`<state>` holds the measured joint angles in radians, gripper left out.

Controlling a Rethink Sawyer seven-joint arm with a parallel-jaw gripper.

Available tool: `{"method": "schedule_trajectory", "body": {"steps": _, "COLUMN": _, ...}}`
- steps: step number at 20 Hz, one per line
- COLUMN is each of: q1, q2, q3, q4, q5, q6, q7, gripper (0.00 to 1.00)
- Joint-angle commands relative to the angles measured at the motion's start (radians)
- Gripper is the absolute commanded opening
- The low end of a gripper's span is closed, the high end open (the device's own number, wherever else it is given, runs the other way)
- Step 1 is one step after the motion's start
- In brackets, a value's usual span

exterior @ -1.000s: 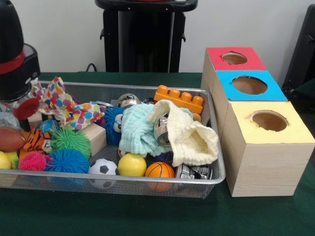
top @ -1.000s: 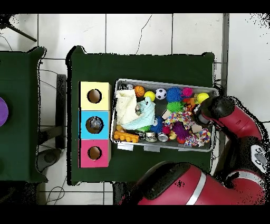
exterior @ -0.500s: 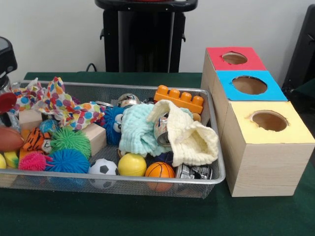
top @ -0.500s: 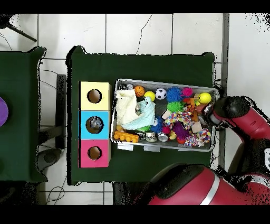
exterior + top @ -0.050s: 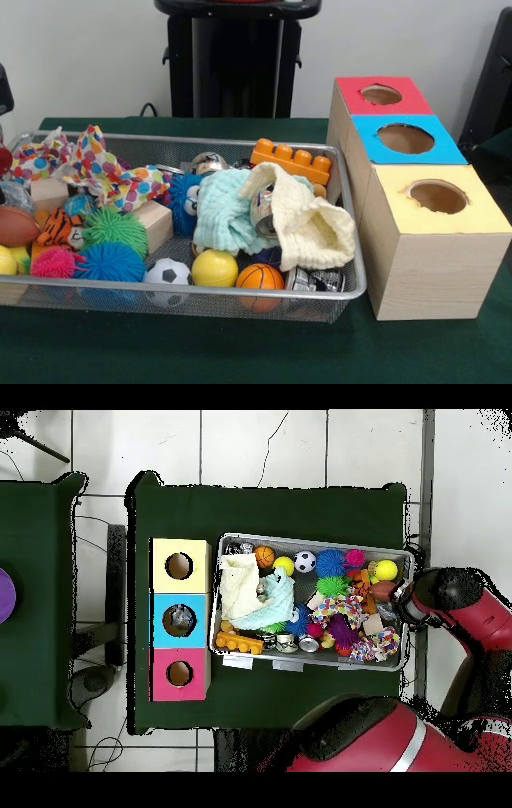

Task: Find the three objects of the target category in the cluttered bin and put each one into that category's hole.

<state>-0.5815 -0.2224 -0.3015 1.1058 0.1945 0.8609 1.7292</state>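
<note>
A wire mesh bin (image 5: 240, 290) (image 5: 312, 541) is packed with toys. At its front lie a soccer ball (image 5: 168, 274), a yellow ball (image 5: 214, 268) and a basketball (image 5: 259, 277). A shiny can (image 5: 262, 210) lies wrapped between a mint cloth (image 5: 220, 212) and a cream cloth (image 5: 316, 228). An orange brick (image 5: 290, 160) rests at the back. Beside the bin stand three boxes with holes: red (image 5: 352, 92), blue (image 5: 368, 132), yellow (image 5: 400, 208). My gripper (image 5: 408, 606) hangs just outside the bin's end opposite the boxes; the arm's head covers it.
Green (image 5: 114, 226), blue (image 5: 110, 260) and pink (image 5: 54, 262) spiky balls, a wooden block (image 5: 152, 222), a tiger toy (image 5: 58, 228), a football (image 5: 16, 226) and a dotted cloth (image 5: 104, 172) fill the bin's other half. Something grey lies in the blue box's hole (image 5: 180, 621).
The arm has drawn back from over the bin's end, sliding out past the front view's left edge. Nothing in the bin has shifted.
</note>
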Motion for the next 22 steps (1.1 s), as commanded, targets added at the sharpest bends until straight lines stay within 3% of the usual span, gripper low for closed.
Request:
{"method": "schedule_trajectory", "body": {"steps": 1, "q1": 0.001, "q2": 0.025, "q3": 0.062, "q4": -0.001, "q5": -0.022, "q6": -0.018, "q7": 0.11, "gripper": 0.0}}
{"method": "schedule_trajectory", "body": {"steps": 3, "q1": 0.004, "q2": 0.028, "q3": 0.061, "q4": 0.002, "q5": -0.02, "q6": -0.021, "q7": 0.118, "gripper": 0.0}}
{"method": "schedule_trajectory", "body": {"steps": 10, "q1": 0.018, "q2": -0.056, "q3": 0.053, "q4": 0.15, "q5": -0.008, "q6": -0.077, "q7": 0.153, "gripper": 0.0}}
{"method": "schedule_trajectory", "body": {"steps": 22, "q1": 0.008, "q2": -0.074, "q3": 0.067, "q4": 0.174, "q5": -0.012, "q6": -0.109, "q7": 0.133, "gripper": 0.0}}
